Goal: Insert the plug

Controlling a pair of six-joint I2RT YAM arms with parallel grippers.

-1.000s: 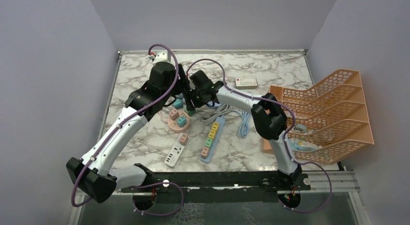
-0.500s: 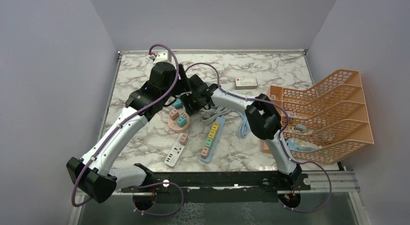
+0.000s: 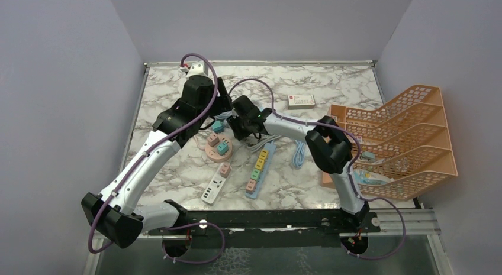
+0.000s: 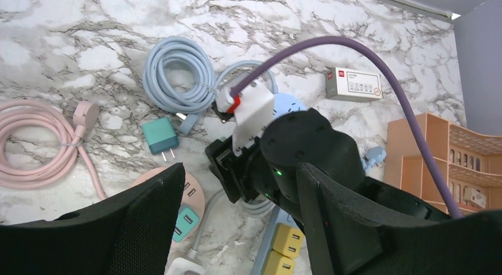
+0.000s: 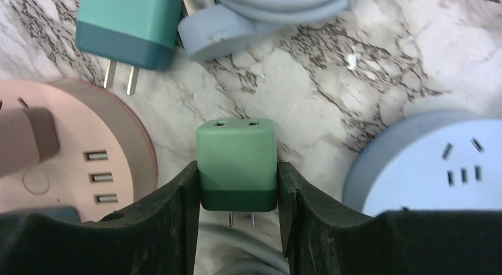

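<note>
The right gripper (image 5: 238, 168) was clamped on a green plug (image 5: 237, 159), one black finger pressed against each side of it, and the plug's two metal prongs pointed back toward the wrist. It hung over the marble tabletop (image 5: 308, 91) about midway between the near and far edges, a little toward the left edge; whether the plug touched the marble could not be told. A round pink socket hub (image 5: 71, 145) lay just to the left of the plug in the wrist view and a round blue socket hub (image 5: 438, 162) just to the right, with bare marble between them. Beyond the plug lay a teal plug (image 5: 127, 23) on its side, and beside it the pale blue plug (image 5: 219, 32) of a coiled blue cable (image 4: 177, 74). The left gripper (image 4: 237, 174) hung above, on the far-left side of the right one, its fingers spread wide with nothing between them. A coiled pink cable (image 4: 35, 133) lay toward the left edge. Nearer the near edge lay a long power strip with coloured sockets (image 3: 260, 162) and a white power strip (image 3: 214, 187). An orange rack (image 3: 408, 139) stood at the right edge.
</note>
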